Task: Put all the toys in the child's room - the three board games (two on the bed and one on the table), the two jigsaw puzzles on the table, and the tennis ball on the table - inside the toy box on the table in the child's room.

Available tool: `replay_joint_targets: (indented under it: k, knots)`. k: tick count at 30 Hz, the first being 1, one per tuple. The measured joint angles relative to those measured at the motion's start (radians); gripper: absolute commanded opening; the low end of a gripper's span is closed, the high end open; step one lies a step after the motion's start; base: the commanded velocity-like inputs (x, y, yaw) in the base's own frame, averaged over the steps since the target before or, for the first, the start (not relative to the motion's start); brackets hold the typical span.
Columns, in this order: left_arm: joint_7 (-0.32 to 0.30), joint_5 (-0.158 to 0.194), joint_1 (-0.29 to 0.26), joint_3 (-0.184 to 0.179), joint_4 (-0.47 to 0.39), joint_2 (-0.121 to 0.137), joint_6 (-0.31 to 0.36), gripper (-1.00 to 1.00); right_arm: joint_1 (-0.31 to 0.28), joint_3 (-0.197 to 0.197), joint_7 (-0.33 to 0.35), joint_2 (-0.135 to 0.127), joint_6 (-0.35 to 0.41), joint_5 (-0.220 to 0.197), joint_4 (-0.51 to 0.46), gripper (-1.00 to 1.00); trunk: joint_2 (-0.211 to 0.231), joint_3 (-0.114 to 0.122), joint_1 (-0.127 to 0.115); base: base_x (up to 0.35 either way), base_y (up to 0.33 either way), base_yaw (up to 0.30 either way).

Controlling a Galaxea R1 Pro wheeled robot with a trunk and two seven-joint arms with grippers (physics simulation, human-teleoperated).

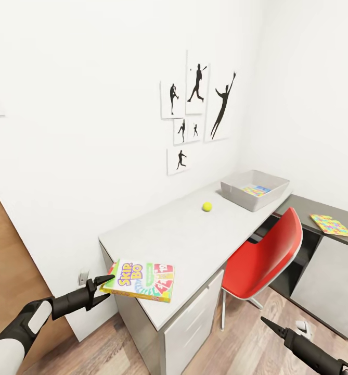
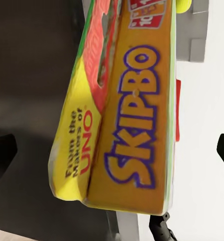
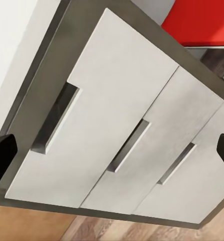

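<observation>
Place: I saw a child's room at home | signs: sports-silhouette pictures (image 1: 197, 112) on white wall | grey desk (image 1: 179, 239) with games | red chair (image 1: 265, 258) | plank floor (image 1: 246, 344)

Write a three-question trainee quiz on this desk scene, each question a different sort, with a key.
1. True or false: the tennis ball lies inside the toy box.
2. Which piece of furniture holds the jigsaw puzzle outside the toy box?
A. light grey table
B. dark lower desk
C. red chair
3. Fill in: the left gripper reaches the ____ game box at the table corner.

Key: 1 false; 2 B; 3 Skip-Bo.
</observation>
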Motion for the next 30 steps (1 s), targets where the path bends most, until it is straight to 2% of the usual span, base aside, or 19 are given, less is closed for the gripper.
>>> replay_joint_targets:
  k: [30]
  knots:
    - [0.000, 0.000, 0.000, 0.000, 0.000, -0.003, 0.000, 1.00, 0.000, 0.000, 0.000, 0.000, 0.000, 0.001, 0.000, 1.00, 0.000, 0.000, 0.000, 0.000, 0.000, 0.000]
